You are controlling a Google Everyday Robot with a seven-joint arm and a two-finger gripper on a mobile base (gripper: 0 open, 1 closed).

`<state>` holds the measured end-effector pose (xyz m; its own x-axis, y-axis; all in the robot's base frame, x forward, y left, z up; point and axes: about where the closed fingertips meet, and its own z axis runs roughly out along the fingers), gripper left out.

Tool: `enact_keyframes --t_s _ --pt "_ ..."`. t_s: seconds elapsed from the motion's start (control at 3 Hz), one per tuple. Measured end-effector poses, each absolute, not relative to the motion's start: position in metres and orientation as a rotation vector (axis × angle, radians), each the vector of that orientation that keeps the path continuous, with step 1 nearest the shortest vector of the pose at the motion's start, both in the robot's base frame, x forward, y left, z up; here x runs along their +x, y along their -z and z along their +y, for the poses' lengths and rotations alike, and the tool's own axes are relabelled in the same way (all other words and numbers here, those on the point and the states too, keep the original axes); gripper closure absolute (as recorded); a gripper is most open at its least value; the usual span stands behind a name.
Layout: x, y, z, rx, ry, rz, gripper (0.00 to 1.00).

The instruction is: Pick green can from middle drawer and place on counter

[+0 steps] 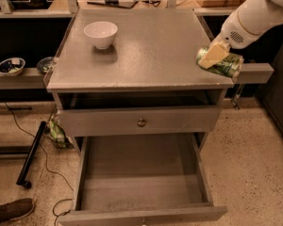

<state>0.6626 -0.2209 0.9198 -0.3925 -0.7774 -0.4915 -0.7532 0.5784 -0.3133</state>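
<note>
The middle drawer stands pulled out with no can in it, so the pick is done. The gripper is clamped on the green can, which lies on its side at the counter's front right corner (whether it touches the top, I cannot tell). Setting down and release are left.

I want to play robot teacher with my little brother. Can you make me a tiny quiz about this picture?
1. Fill in: the bowl on the counter is ____ in colour.
2. True or false: the middle drawer is pulled out with no can inside.
3. Where is the tool?
A: over the bowl.
B: at the counter's right edge, shut on the green can.
C: down in the drawer.

Key: 1 white. 2 true. 3 B.
</note>
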Motion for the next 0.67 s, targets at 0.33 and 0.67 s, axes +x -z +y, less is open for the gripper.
enact_keyframes --t_s 0.33,0.67 --pt "0.696 -0.921 -0.198 -1.238 -0.022 2.16 1.0" --pt "0.718 -0.906 -0.166 -1.28 -0.12 2.118 1.0"
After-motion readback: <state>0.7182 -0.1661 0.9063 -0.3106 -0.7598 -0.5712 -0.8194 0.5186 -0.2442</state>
